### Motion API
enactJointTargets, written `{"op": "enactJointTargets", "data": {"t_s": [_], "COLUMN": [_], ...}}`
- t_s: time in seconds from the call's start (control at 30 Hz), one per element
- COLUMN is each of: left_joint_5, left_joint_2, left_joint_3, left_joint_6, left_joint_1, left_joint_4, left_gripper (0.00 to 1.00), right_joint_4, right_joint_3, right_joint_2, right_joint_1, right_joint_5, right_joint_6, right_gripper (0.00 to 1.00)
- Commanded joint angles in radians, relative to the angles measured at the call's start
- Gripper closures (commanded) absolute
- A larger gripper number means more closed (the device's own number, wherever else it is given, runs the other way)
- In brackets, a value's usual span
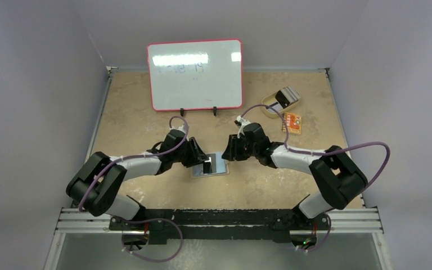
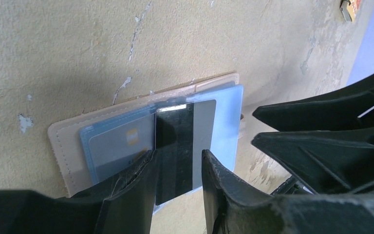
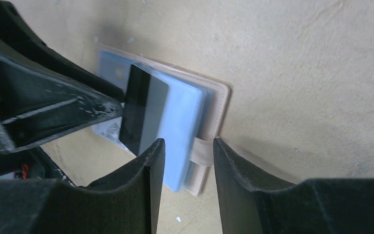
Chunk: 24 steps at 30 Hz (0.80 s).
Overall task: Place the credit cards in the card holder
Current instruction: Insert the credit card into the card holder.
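Here the tan leather folding card holder (image 1: 220, 167) lies open near the desk's (image 1: 259, 188) near edge, a grey black-striped plastic card (image 2: 187, 129) lying on it, perhaps partly tucked in; left hand (image 2: 177, 155) and right hand (image 3: 189, 144) gape, empty.

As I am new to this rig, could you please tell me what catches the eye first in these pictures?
The left tool and right tool meet mid-table, both open over an unfolded tan wallet with a black-striped card lying on its clear sleeves. A red-framed whiteboard stands at the back, and a tan dish holding cards sits at the far right.
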<state>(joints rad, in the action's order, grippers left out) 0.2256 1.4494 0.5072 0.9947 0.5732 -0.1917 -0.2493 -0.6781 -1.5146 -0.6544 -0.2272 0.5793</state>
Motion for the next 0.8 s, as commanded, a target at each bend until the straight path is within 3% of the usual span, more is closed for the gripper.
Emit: {"op": "enactJointTargets", "data": {"t_s": [0.0,0.23,0.77], "left_joint_5": [-0.04,-0.039,-0.068], "left_joint_2": [0.031,0.063,0.053], "left_joint_3": [0.024,0.026,0.082], "left_joint_6": [0.0,0.04,0.126], "left_joint_1": [0.013,0.045,0.144], "left_joint_4": [0.025,-0.031,-0.126], "left_gripper": [0.63,0.69,0.76], "right_joint_4": [-0.051,-0.107,-0.197], "right_joint_3": [0.031,0.074,0.117], "right_joint_2": [-0.02,-0.034,-0.031], "right_joint_1": [-0.006,-0.009,-0.037], "right_joint_5": [-0.015,-0.049,-0.085], "right_joint_6": [0.004,0.03,0.086], "right_gripper": [0.56,0.55,0.65]}}
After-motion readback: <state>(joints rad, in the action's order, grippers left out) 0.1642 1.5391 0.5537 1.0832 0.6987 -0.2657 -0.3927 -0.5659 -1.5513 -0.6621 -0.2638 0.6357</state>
